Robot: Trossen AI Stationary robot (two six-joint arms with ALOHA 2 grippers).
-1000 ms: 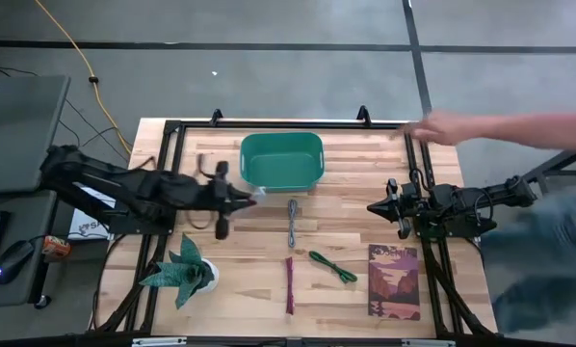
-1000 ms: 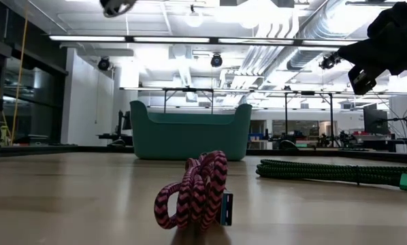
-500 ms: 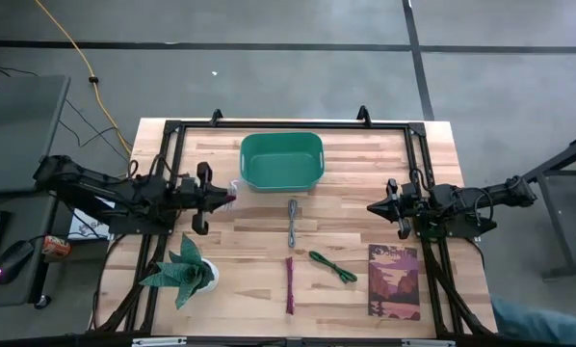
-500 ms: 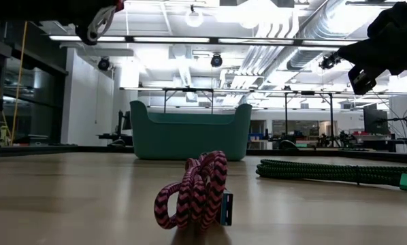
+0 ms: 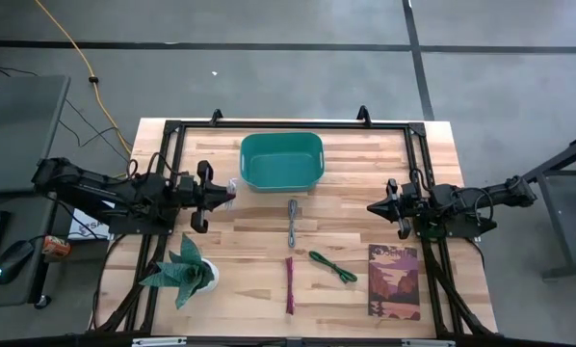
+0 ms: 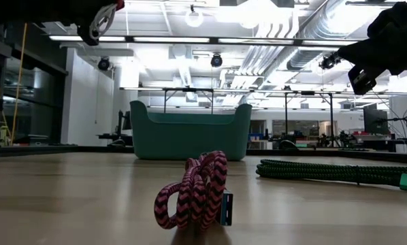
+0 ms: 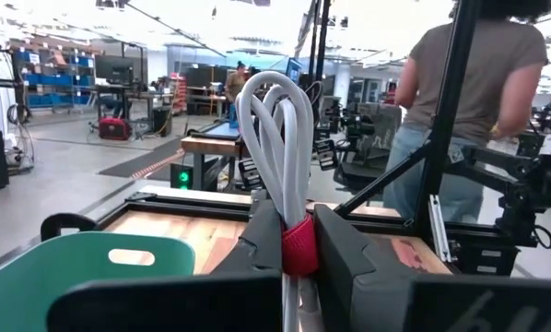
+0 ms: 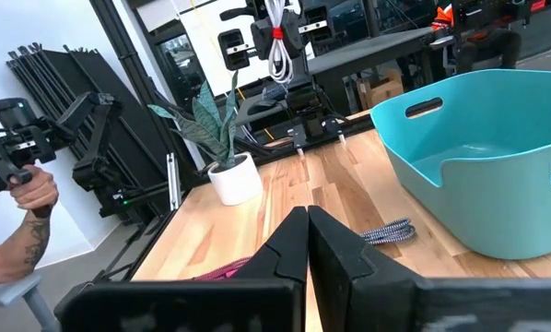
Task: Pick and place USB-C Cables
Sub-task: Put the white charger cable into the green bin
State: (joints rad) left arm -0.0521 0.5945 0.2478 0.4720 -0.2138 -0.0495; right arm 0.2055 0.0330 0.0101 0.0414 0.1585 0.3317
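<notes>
White cable with red band (image 7: 280, 166) is pinched upright in my left gripper (image 5: 228, 196); the teal bin (image 5: 281, 160) lies just right and slightly farther. My right gripper (image 5: 373, 207) waits, fingers together.

Low view: the green cable (image 6: 339, 171) runs off the right edge, its far end unseen. The maroon cable (image 6: 198, 190) shows end-on only — its length is hidden. Left wrist view: the white cable (image 7: 277, 148) stays visible below its red band between the fingers (image 7: 262, 235).
</notes>
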